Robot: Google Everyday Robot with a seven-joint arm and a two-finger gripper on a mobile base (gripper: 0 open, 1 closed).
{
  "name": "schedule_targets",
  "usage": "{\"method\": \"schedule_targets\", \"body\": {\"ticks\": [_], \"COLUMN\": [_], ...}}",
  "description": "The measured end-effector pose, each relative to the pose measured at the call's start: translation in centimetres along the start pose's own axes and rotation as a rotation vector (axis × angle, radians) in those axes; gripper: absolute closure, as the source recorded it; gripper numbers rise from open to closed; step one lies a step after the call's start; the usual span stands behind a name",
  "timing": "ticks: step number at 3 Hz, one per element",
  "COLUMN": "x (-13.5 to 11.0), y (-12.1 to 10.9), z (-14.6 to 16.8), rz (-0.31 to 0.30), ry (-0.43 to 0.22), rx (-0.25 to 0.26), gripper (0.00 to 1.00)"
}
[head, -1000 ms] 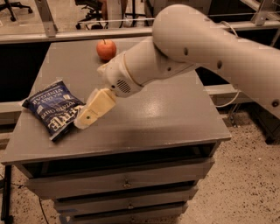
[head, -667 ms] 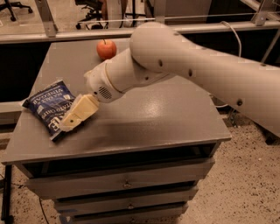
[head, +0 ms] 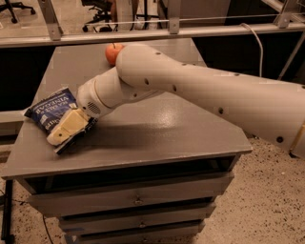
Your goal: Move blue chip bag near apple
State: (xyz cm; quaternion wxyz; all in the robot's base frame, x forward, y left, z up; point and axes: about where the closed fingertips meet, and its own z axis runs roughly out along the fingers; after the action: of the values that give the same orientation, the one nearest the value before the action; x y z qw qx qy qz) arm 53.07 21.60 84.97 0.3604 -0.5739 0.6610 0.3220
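The blue chip bag (head: pixel 49 109) lies flat at the left edge of the grey table (head: pixel 171 133), dark blue with white lettering. My gripper (head: pixel 61 137) is down on the bag's near right corner and covers that part of it. The apple (head: pixel 112 53), red-orange, sits at the back of the table; my white arm (head: pixel 190 90) crosses in front of it and hides its right side. The bag and the apple are well apart.
The table tops a cabinet with drawers (head: pixel 138 200). A metal rail (head: pixel 157 33) runs behind it, with office chairs (head: pixel 97 14) beyond. A cable (head: pixel 259 47) hangs at the right. Speckled floor (head: pixel 267 200) lies to the right.
My arm has swung left and lower. The gripper went from beside the bag's right edge to resting on its near right corner. The bag and apple have not moved.
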Motion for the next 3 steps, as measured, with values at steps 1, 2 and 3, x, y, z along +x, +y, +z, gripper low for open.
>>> {"method": "schedule_targets", "body": {"ticks": [1, 2, 3], "x": [0.22, 0.65, 0.95], "y": [-0.02, 0.21, 0.3], "z": [1.3, 1.65, 1.62], "rz": [0.015, 0.031, 0.04], "ry": [-0.005, -0.008, -0.008], "rx": [0.004, 0.01, 0.018], "gripper": [0.18, 0.41, 0.64]}}
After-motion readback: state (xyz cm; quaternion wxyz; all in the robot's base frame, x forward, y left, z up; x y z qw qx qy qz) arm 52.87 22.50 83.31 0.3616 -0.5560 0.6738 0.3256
